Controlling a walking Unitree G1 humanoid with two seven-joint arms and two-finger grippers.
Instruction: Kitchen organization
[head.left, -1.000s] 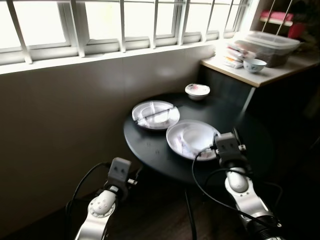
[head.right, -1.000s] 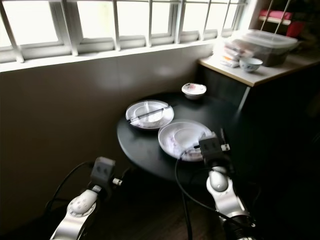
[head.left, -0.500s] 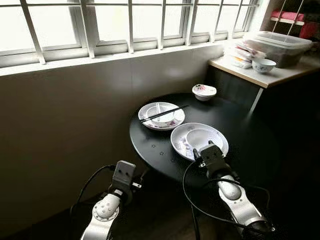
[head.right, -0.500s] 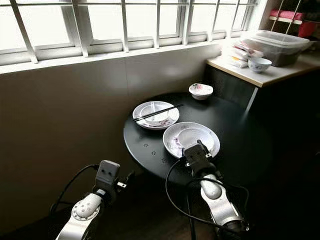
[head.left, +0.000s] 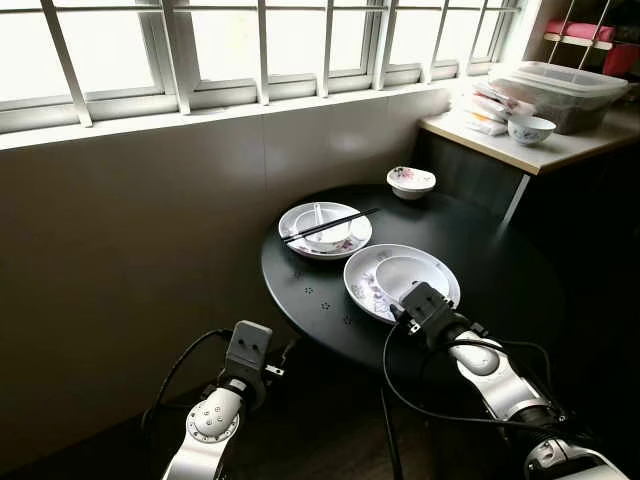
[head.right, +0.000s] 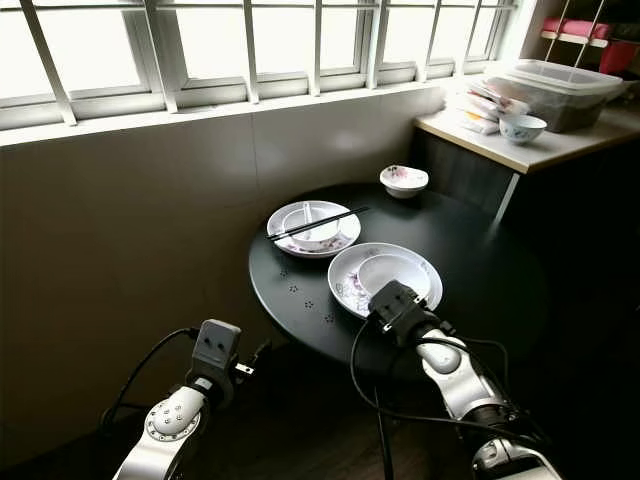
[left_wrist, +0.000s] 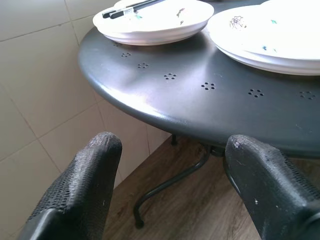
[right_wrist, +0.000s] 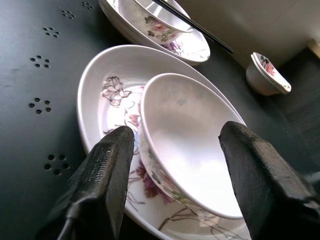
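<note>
A round black table (head.left: 480, 260) holds a near white flowered plate (head.left: 366, 282) with a white bowl (head.left: 412, 274) in it. Behind it stands a second plate (head.left: 300, 216) with a bowl and black chopsticks (head.left: 330, 224) laid across. A small flowered bowl (head.left: 411, 181) sits at the table's back. My right gripper (right_wrist: 177, 132) is open at the near plate's front rim, one finger on each side of the white bowl (right_wrist: 190, 145), not touching it. My left gripper (left_wrist: 172, 142) is open and empty, low in front of the table's edge (left_wrist: 150, 107).
A tiled wall under barred windows runs along the left and back. At the back right a wooden counter (head.left: 500, 150) carries a small bowl (head.left: 530, 129), stacked items and a lidded plastic box (head.left: 560, 90). Beneath the table are its metal leg (left_wrist: 170, 182) and wooden floor.
The camera has steadied and shifted. My right gripper has come down to the near plate's front rim, and its arm has swung out to the right. The left arm has barely moved.
</note>
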